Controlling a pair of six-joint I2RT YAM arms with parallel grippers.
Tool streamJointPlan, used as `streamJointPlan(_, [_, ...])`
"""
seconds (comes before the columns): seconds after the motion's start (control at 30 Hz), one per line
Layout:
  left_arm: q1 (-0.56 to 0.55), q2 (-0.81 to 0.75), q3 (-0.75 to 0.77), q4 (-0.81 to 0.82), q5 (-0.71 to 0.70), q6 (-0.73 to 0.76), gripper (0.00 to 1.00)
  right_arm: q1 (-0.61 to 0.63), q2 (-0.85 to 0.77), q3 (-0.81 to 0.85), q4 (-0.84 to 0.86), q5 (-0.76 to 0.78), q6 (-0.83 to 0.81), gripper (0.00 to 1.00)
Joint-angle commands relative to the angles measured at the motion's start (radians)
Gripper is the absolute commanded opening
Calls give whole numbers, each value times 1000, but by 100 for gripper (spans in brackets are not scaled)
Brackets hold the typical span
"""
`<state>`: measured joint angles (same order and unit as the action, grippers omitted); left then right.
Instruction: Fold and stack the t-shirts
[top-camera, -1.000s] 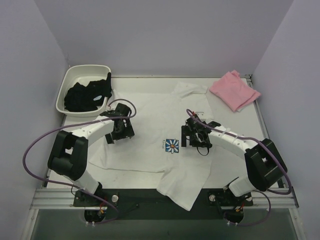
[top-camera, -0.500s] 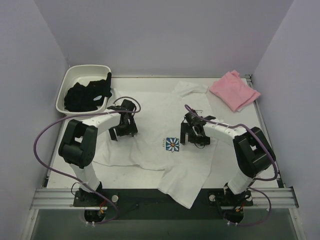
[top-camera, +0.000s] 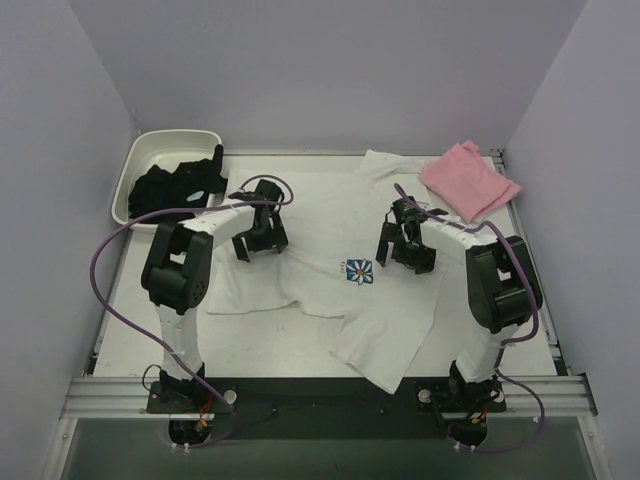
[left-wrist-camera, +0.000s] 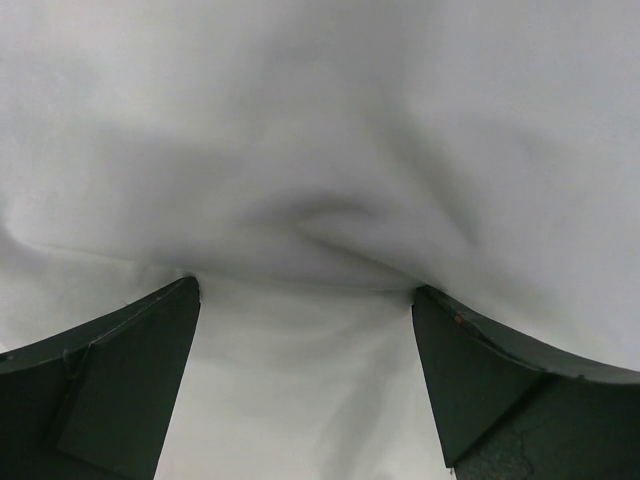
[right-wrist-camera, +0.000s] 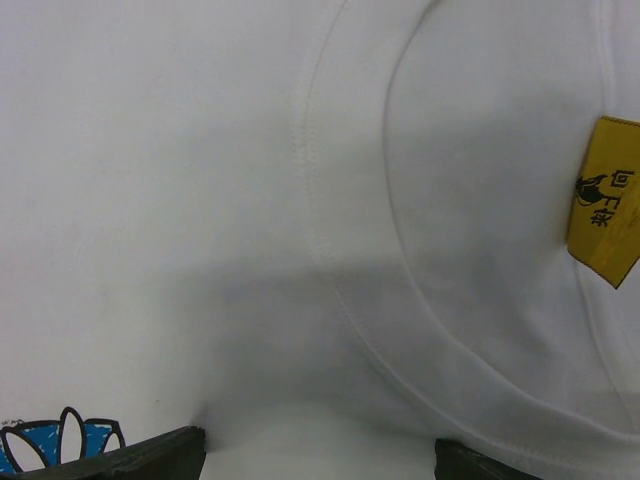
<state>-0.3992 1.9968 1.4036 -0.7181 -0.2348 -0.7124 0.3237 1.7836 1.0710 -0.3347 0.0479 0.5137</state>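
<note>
Currently, white cotton t-shirt with blue daisy print lies rumpled mid-tabletop. Left gripper: fingers spread, pressed down astride a pucker of its cloth. Right gripper: fingers spread, near collar and yellow neck tag. Folded plain pink t-shirt at far right corner.

White t-shirt: plain white, soft grey shadows in folds.
Daisy print on its chest: blue ground, white petals, black outlines.
Neck tag inside its collar: yellow, black marks.
Pink t-shirt at its far-right corner: plain pink.
Tub off its far-left side: white; garment inside black.
Left gripper and right gripper, on white t-shirt: dark, near black.
Left arm, right arm: white, black joints.
Cables: purple.
Table white, walls pale lilac.
</note>
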Motion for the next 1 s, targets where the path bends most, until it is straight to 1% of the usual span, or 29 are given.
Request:
streamJointPlan(0.0, [-3, 114, 50, -6, -12, 30, 97, -37, 79, 49, -53, -16, -41, 100])
streamJointPlan(0.17, [0, 146, 132, -41, -24, 50, 97, -43, 141, 147, -84, 13, -87, 100])
streamJointPlan(0.37, [7, 178, 247, -96, -14, 67, 97, -51, 211, 270, -116, -32, -133, 100])
streamJointPlan(0.47, [7, 148, 267, -110, -12, 73, 97, -49, 208, 310, -142, -34, -155, 100])
streamJointPlan(0.57, [5, 87, 247, -125, -21, 82, 98, -40, 152, 302, -158, 0, -168, 100])
streamJointPlan(0.67, [5, 4, 210, -153, -29, 96, 98, -9, 62, 276, -167, 61, -176, 100])
streamJointPlan(0.7, [5, -25, 195, -161, -34, 96, 98, 1, 7, 270, -181, 81, -175, 100])
streamJointPlan(0.77, [5, -127, 137, -159, -35, 102, 97, 29, -59, 239, -200, 154, -178, 100])
streamJointPlan(0.8, [6, -163, 120, -161, -38, 103, 97, 56, -131, 227, -204, 177, -176, 100])
streamJointPlan(0.83, [7, -234, 85, -165, -38, 106, 97, 73, -168, 215, -207, 194, -176, 100])
streamJointPlan(0.87, [7, -269, 69, -165, -38, 119, 97, 86, -203, 190, -222, 231, -179, 100])
streamJointPlan(0.9, [8, -303, 54, -167, -28, 125, 97, 112, -278, 175, -230, 243, -175, 100])
streamJointPlan(0.93, [7, -366, 35, -178, -24, 129, 97, 121, -320, 152, -236, 242, -166, 100])
streamJointPlan(0.97, [8, -400, -10, -178, -21, 133, 97, 130, -363, 127, -237, 204, -137, 100])
